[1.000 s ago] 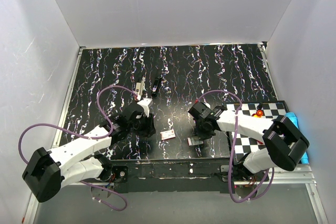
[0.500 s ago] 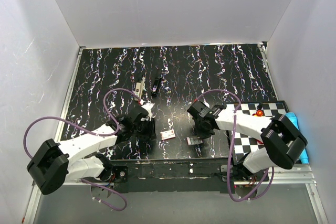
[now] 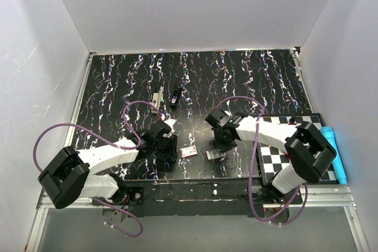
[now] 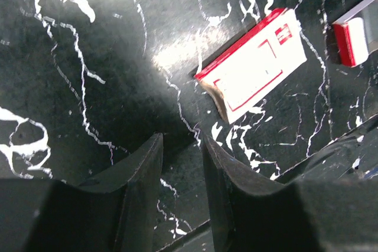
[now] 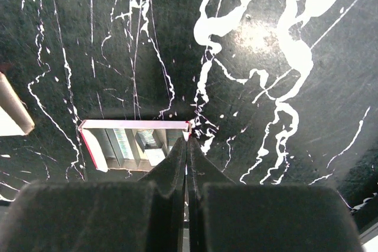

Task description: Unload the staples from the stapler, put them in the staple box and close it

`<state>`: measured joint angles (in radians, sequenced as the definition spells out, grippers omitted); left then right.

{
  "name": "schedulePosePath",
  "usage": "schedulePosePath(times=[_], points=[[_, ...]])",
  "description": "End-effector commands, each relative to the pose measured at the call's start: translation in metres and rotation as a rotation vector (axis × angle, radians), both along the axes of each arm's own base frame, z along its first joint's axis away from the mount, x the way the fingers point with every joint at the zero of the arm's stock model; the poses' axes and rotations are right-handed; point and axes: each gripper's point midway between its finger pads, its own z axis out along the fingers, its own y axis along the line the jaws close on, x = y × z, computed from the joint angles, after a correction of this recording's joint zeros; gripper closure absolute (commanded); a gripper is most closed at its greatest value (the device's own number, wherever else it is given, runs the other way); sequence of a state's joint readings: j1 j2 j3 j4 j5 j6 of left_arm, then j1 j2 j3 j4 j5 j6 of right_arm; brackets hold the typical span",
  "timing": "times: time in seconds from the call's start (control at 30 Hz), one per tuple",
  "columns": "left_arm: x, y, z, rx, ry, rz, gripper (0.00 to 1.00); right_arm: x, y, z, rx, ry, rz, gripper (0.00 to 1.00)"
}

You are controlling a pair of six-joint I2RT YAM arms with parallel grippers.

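Note:
The black stapler [image 3: 175,97] lies at mid table, with a grey metal part with a red end [image 3: 156,98] just left of it; neither gripper is near them. My right gripper [image 3: 217,149] [image 5: 187,138] is shut on the wall corner of an open red-and-white staple box tray [image 3: 214,155] [image 5: 133,146] holding strips of staples. A closed red-and-white staple box sleeve [image 3: 188,151] [image 4: 254,72] lies left of the tray. My left gripper [image 3: 168,156] [image 4: 180,140] sits low over the mat left of the sleeve, jaws narrowly apart and empty.
A black-and-white checkerboard [image 3: 283,151] lies at the right front, with a blue cylinder [image 3: 332,146] along its right edge. The mat's near edge [image 4: 195,228] is just behind my left fingers. White walls enclose the table.
My left gripper has moved back toward the near edge and down. My right gripper has drawn the open tray a little to the left and away from the near edge.

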<state>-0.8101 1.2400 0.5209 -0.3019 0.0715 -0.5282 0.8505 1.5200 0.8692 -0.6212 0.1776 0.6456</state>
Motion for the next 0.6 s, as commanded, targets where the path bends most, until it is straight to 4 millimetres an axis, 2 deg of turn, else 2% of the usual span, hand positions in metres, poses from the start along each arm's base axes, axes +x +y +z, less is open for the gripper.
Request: schedulePosePath(times=[0.0, 0.57], points=[[0.001, -0.008, -0.003, -0.017, -0.008, -0.013, 0.67, 0.015, 0.015, 0.008, 0.04, -0.023, 0.004, 0.99], [0.001, -0.015, -0.015, -0.001, 0.013, -0.033, 0.68, 0.034, 0.041, 0.009, 0.101, -0.018, -0.007, 0.99]])
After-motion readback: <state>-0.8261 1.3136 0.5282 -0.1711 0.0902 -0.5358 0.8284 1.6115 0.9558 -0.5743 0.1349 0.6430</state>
